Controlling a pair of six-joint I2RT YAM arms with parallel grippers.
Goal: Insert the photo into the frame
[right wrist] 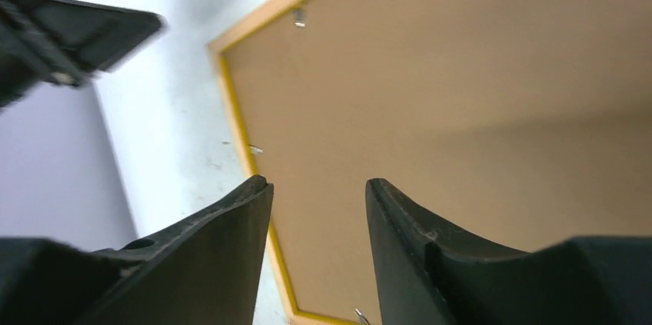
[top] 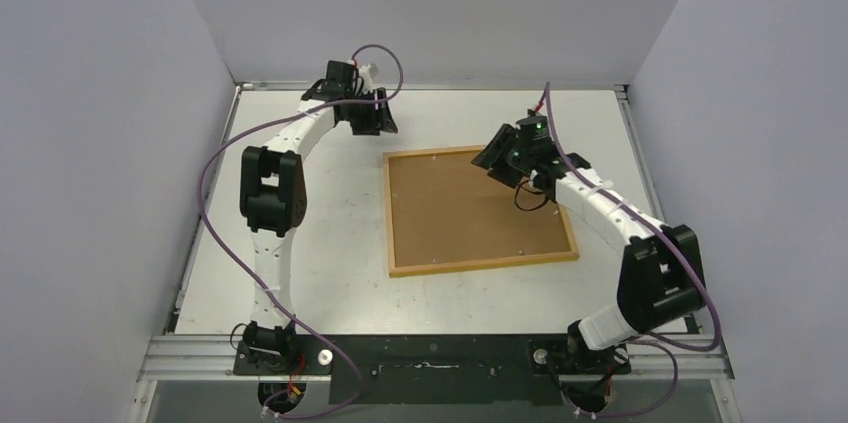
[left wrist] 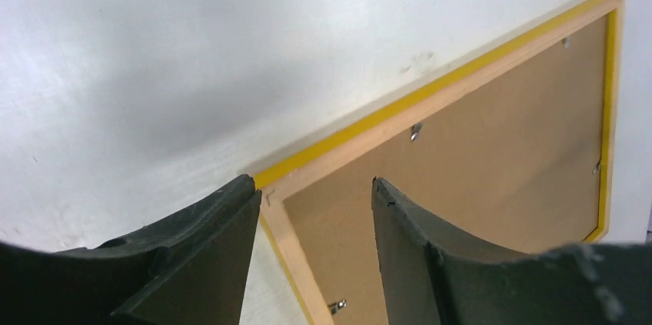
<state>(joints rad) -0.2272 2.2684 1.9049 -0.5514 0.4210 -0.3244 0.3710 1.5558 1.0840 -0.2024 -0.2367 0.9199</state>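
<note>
Lying back-up on the counter (top: 340, 243), the frame (top: 480, 265) shows its brown backing board (top: 460, 213); the left hand (left wrist: 311, 187) hangs by one corner, the right hand (right wrist: 317, 183) above the board, both with fingers apart.

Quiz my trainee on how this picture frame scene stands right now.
1. Fill in: the brown backing board sits ___ the frame.
2. True or false: the frame's yellow front faces the ceiling.
3. The left pincer holds: A the backing board; B the frame; C nothing.

Key: 1 inside. 2 false, its light-wood back faces up. 3 C, its jaws stand apart with nothing between them.
</note>
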